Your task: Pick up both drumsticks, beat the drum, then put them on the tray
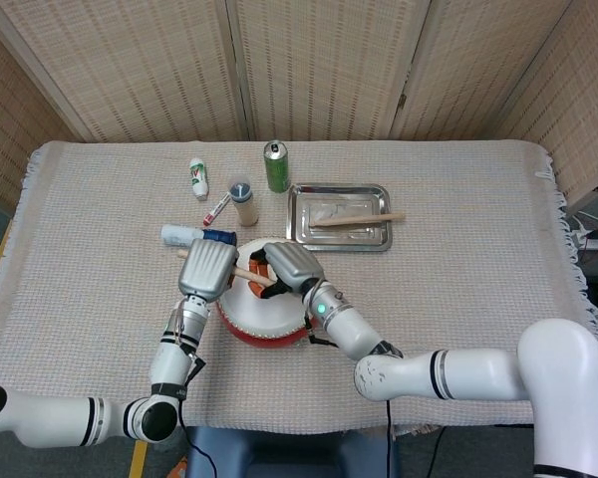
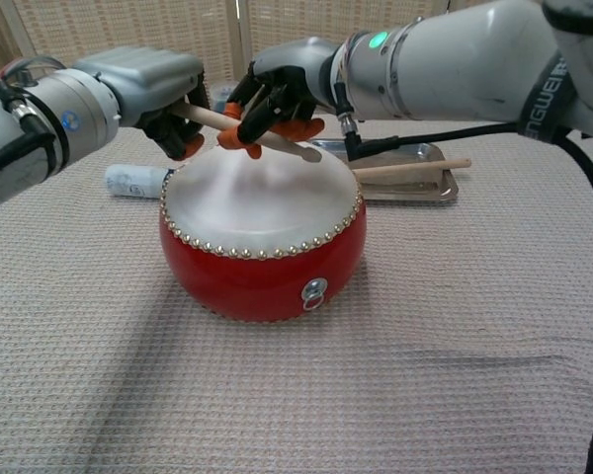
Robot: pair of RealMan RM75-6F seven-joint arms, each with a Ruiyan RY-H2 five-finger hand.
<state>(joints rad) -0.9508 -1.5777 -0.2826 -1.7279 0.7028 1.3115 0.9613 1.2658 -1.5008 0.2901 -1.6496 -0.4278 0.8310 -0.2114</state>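
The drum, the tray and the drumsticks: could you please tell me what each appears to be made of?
Drum: glossy red shell, likely lacquered wood, with a matte white skin-like head fixed by a ring of metal studs. Tray: shiny, reflective silver, probably stainless steel. Drumstick on the tray and drumstick held over the drum: pale tan and matte, apparently bare wood.

left hand (image 2: pixel 163 89) fingers curled shut, right hand (image 2: pixel 277 94) fingers curled, hands nearly touching

We see a glossy red drum (image 2: pixel 262 272) with a matt white skin, pale wooden drumsticks (image 2: pixel 252 134), a shiny metal tray (image 1: pixel 339 216), and coarse woven cloth (image 2: pixel 455 346) over the worktop.
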